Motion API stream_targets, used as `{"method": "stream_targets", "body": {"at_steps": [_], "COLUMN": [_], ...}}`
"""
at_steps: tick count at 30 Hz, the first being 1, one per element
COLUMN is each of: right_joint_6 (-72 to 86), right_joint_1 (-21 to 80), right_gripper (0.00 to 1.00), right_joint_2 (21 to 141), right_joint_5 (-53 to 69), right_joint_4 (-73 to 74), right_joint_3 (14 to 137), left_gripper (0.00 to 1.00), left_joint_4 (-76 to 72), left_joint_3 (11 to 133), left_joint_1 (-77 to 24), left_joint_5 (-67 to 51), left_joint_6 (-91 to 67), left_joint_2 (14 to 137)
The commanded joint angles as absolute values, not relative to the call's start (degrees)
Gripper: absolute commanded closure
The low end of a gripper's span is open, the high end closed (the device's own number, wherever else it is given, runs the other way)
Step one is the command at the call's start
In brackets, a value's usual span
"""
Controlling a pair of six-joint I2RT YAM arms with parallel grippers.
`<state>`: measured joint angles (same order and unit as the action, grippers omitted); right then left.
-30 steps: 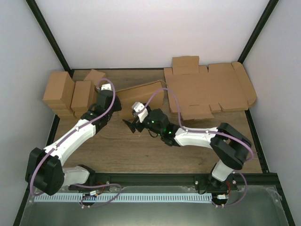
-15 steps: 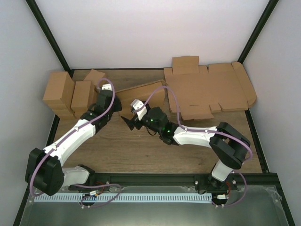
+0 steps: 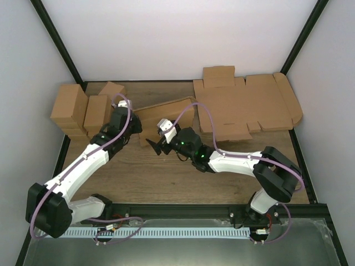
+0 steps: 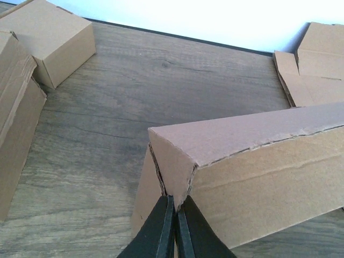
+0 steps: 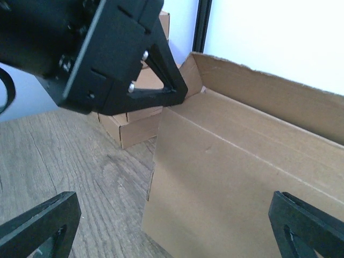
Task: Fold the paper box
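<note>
Two arms are meeting at the paper box [image 3: 166,115], which is sitting half folded near the middle of the table [image 3: 166,177], a little toward the back. Its long walls are standing up, and one end is pointing toward the left arm.

The left gripper [image 4: 174,200] is squeezing tight at the near corner of the box. Its two fingers are pressing together with no gap showing. It seems to be pinching the thin edge of card there, but the corner is hiding the very tips, so I am not sure how much card is in the pinch. The right gripper [image 3: 156,146] is hanging wide open just beside the long side wall, and it is holding nothing.

Lots of things are waiting to go wrong. If the pinch is only catching a tiny bit of card, the corner is likely going to slip out, and the wall is going to flop back down. The card edges at that corner are looking rough, so a hard pull is risking a tear. If the right gripper is pushing on the wall while only one corner is held, the whole box may be sliding or twisting away instead of folding. The two grippers are also sitting very near each other, so a bump is possible. A big shove might be sending the box into the small boxes [image 3: 72,108] on the left or onto the flat sheet [image 3: 244,108] on the right.
</note>
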<state>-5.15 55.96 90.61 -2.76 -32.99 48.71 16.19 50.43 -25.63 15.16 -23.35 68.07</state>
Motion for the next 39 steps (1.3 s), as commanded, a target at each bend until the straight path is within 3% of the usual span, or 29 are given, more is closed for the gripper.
{"method": "stream_targets", "body": {"at_steps": [1,8,29,39], "right_joint_6": [-5.01,-5.5,-3.78,-4.6], "right_joint_1": [56.0,55.92,53.4,53.42], "right_gripper": [0.0,0.0,0.0,0.0], "right_joint_2": [92.71,94.43,80.83,86.98], "right_joint_5": [-2.63,-4.54,-3.54,1.38], "right_joint_4": [-33.79,-34.35,-36.65,-35.25], "right_joint_3": [52.06,52.84,40.03,46.7], "left_gripper": [0.96,0.96,0.96,0.96], "left_joint_4": [17.26,20.01,25.88,28.61], "left_joint_3": [50.25,50.34,49.74,50.22], "left_joint_1": [-25.44,-25.43,-23.58,-23.33], "left_joint_5": [14.09,14.79,5.32,4.1], "left_joint_6": [-23.14,-22.44,-18.67,-17.93], "left_joint_2": [66.18,64.16,59.57,57.54]}}
